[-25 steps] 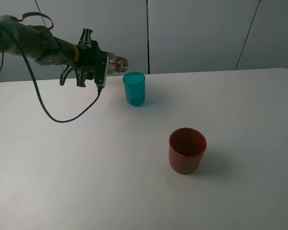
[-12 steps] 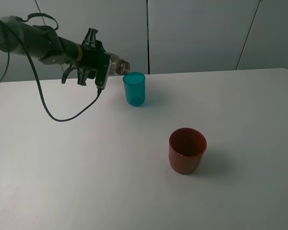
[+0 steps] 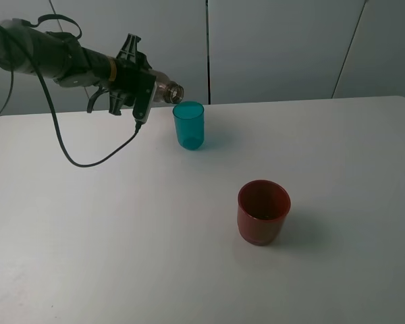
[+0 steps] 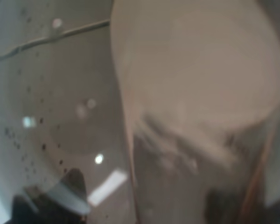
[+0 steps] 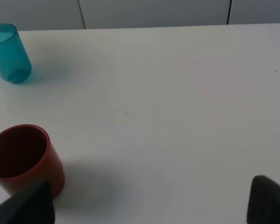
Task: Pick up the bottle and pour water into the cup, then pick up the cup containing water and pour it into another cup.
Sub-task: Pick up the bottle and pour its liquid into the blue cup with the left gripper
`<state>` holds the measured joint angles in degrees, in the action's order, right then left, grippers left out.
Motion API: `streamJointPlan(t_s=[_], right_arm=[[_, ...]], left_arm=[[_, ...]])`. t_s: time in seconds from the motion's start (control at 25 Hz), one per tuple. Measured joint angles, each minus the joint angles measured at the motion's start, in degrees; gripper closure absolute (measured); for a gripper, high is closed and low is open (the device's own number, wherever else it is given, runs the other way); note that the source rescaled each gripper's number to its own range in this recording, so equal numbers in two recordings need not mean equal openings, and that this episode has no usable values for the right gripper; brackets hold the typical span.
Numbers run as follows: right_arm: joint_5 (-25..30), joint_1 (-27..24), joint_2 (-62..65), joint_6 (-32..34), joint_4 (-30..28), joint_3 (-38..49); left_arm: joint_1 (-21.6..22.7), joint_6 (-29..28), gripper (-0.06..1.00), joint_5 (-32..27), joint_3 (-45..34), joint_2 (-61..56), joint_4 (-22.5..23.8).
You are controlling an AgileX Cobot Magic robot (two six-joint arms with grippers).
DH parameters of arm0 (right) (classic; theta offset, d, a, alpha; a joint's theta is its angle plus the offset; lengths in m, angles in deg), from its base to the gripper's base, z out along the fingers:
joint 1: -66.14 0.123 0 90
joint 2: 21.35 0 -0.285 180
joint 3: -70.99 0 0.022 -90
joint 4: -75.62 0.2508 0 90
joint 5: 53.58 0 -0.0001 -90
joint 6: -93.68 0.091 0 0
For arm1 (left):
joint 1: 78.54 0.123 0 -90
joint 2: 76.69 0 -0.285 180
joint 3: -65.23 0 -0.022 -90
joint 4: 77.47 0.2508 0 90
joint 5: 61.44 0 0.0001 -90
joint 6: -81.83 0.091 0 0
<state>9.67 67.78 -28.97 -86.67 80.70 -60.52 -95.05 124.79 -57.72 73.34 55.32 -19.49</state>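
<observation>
So the slim smoky grey-brown translucent plastic bottle [image 3: 167, 92] is up in the air over the back left of the white counter [image 3: 121, 236]. It's tipped over pretty much flat, with its narrow neck pointing right. The mouth sits just above and a touch left of the rim of the small teal-blue translucent plastic tumbler [image 3: 189, 125]. Can't tell if any water is coming out.

The left end effector [image 3: 136, 91] is clamped around the bottle's body. In the left wrist view the bottle [image 4: 191, 93] fills nearly everything, all blurry. A black cable [image 3: 74, 158] droops from that arm in a loop.

The tumbler stands upright near the back edge. The wide squat dark-red plastic cup [image 3: 263, 210] is upright too, well apart from it, nearer the front and off to the right.

The right end effector [image 5: 149, 205] only shows in its own wrist view: 2 dark fingertips [image 5: 268, 198] spread wide with counter showing between them, so it's open.
</observation>
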Motion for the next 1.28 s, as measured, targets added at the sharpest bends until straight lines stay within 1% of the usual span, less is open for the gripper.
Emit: streamJointPlan(t_s=[0.88, 1.28], right_arm=[[0.0, 0.0, 0.0, -0.1, 0.0, 0.0], [0.0, 0.0, 0.0, 0.0, 0.0, 0.0]], left_arm=[[0.0, 2.1, 0.94, 0.1, 0.4, 0.0, 0.1], [0.0, 4.6, 0.94, 0.8, 0.4, 0.0, 0.5]])
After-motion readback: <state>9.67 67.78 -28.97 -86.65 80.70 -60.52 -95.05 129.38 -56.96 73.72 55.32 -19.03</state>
